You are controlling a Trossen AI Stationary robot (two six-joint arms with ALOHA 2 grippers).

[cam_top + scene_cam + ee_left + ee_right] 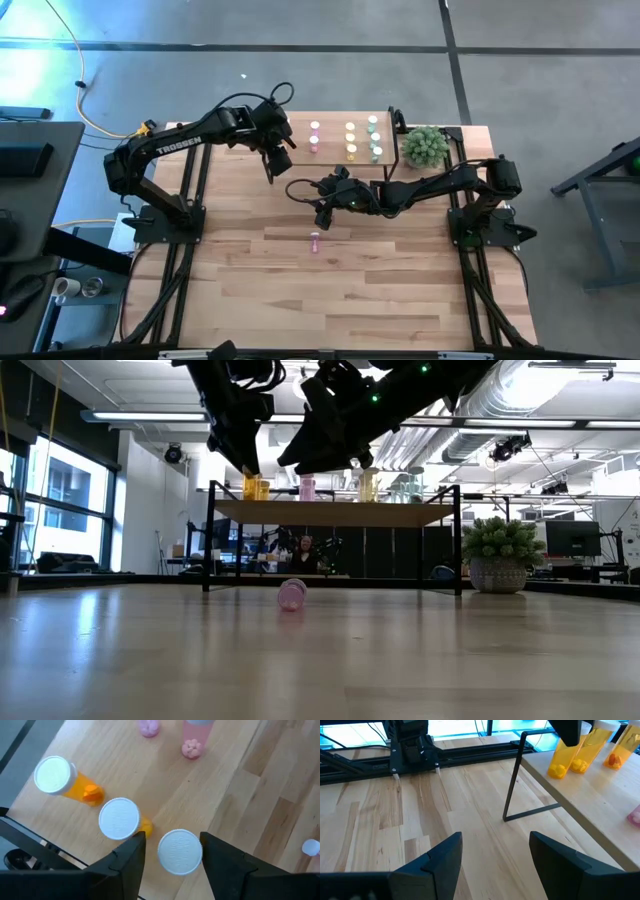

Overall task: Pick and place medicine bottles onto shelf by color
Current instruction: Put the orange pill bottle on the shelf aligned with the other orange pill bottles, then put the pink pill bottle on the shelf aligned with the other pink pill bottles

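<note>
Overhead, a light wooden tabletop (340, 290) carries a low shelf (340, 128) at its far edge, with a small green plant (425, 146) just beside the shelf's right end. The left hand (277, 160) hovers at the shelf's left end. Its wrist camera shows its two dark fingers (131, 855) spread, with a white-capped bottle (180, 851) standing on the shelf between them; the fingers look released, not pressing the cap. Two more orange bottles (67, 780) stand just beside it on the board, one of them touching the left finger's tip. Farther along the shelf stand pink bottles (314, 136), then yellow bottles (350, 139), then green bottles (375, 138), grouped in short rows. The right hand (324, 213) hangs above the middle of the tabletop, in front of the shelf, its fingers (447, 855) wide apart and holding nothing. One pink bottle (292, 594) lies on its side on the tabletop, in front of the shelf and near the right hand. From table level, both arms reach down from above, and the shelf stands on thin black legs (210, 540).
</note>
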